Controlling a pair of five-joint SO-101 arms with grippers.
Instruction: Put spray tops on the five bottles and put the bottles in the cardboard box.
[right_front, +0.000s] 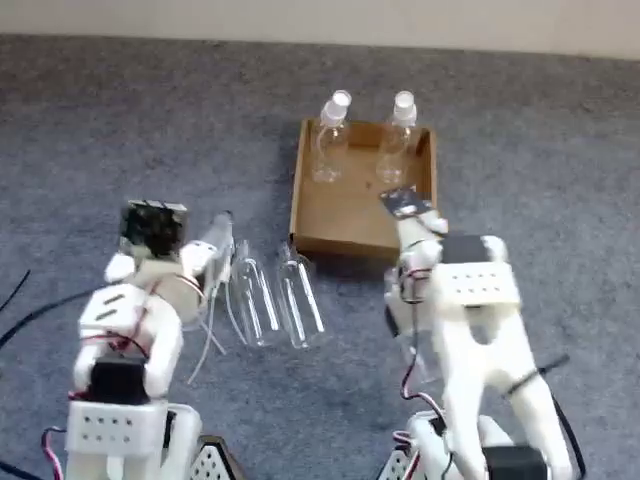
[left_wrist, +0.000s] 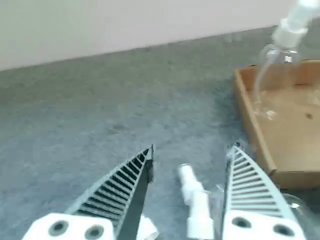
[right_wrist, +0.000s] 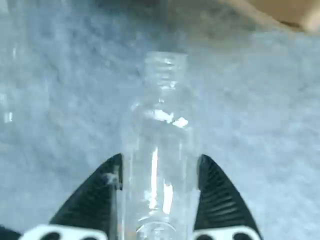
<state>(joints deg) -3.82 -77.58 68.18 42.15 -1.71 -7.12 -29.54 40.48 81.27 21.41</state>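
Observation:
Two clear bottles with white spray tops (right_front: 330, 140) (right_front: 395, 140) stand in the cardboard box (right_front: 297, 190). Two more topless bottles (right_front: 255, 295) (right_front: 300, 295) lie on the carpet in front of the box. My left gripper (left_wrist: 192, 149) is open, well above a white spray top (left_wrist: 194, 200) that shows between its fingers; in the high view this gripper (right_front: 215, 250) is just left of the lying bottles. My right gripper (right_wrist: 160, 157) is shut on a clear topless bottle (right_wrist: 160, 130), whose threaded neck points away from the fingers.
Grey carpet covers the floor, with open room left of and behind the box. The right arm (right_front: 450, 280) stands close to the box's front right corner (right_wrist: 280, 10). The spray top's thin tube (right_front: 208, 335) trails on the carpet beside the left arm.

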